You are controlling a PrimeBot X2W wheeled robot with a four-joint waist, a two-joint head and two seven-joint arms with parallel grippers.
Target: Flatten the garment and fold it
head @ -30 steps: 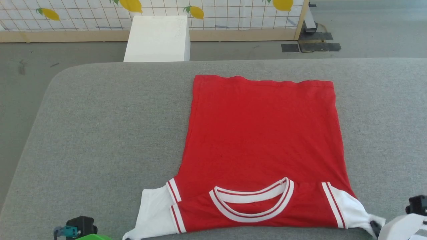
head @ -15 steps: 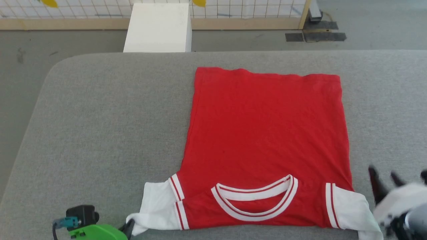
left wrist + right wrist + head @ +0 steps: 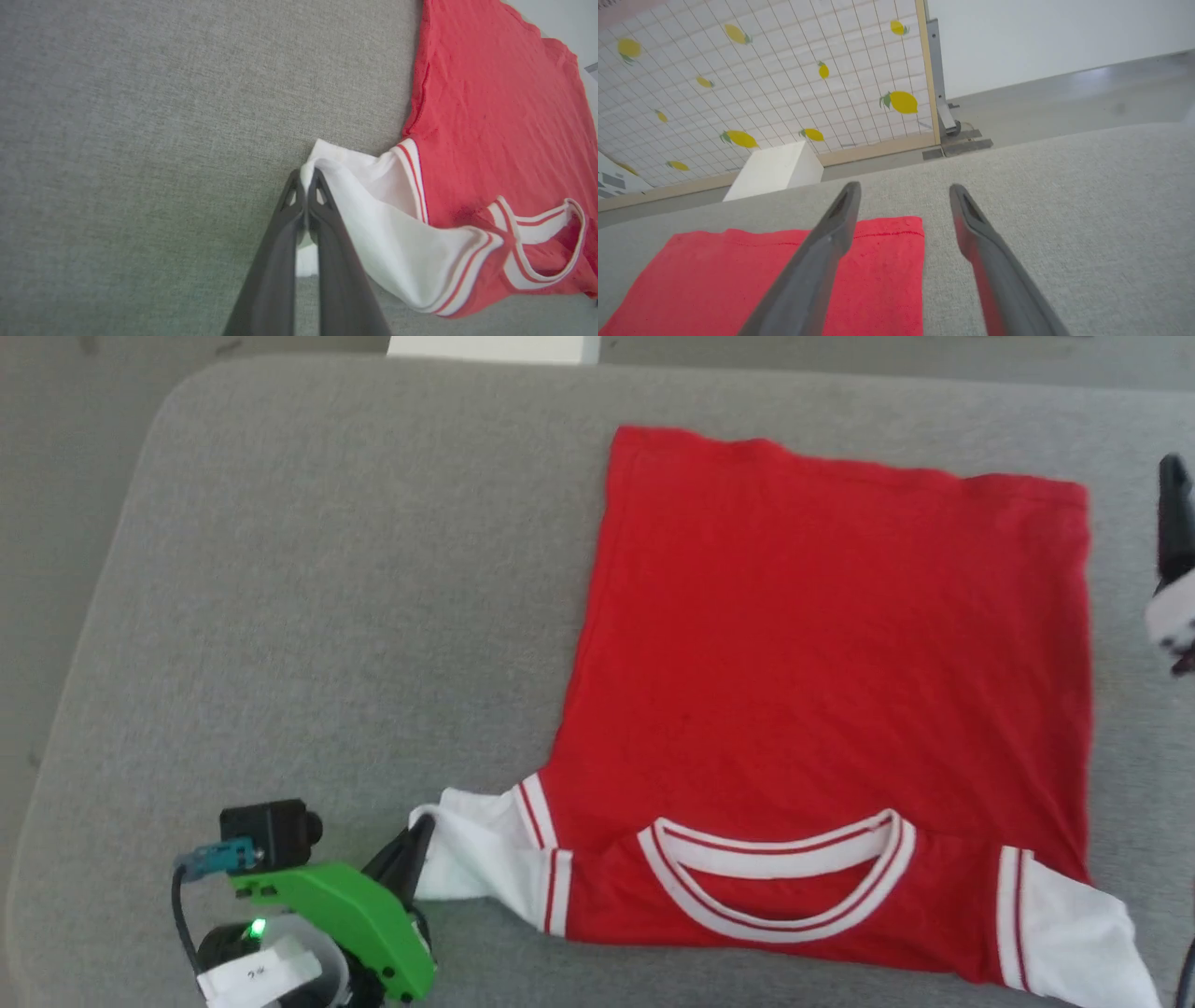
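The shirt lies spread on the table, collar at 6 o'clock. The left tool is clamped on its white sleeve at 7 o'clock. The right tool, fingers apart, hovers empty at 3 o'clock. A one-sided pull could drag and wrinkle the shirt.

One garment, left fingers and right fingers, two pairs, one white box, one lemon-print screen

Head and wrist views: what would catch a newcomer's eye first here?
The red garment lies spread on the grey padded surface, collar nearest the robot. The left gripper has its fingers shut on the white sleeve, while the right gripper hangs open by the far hem corner.
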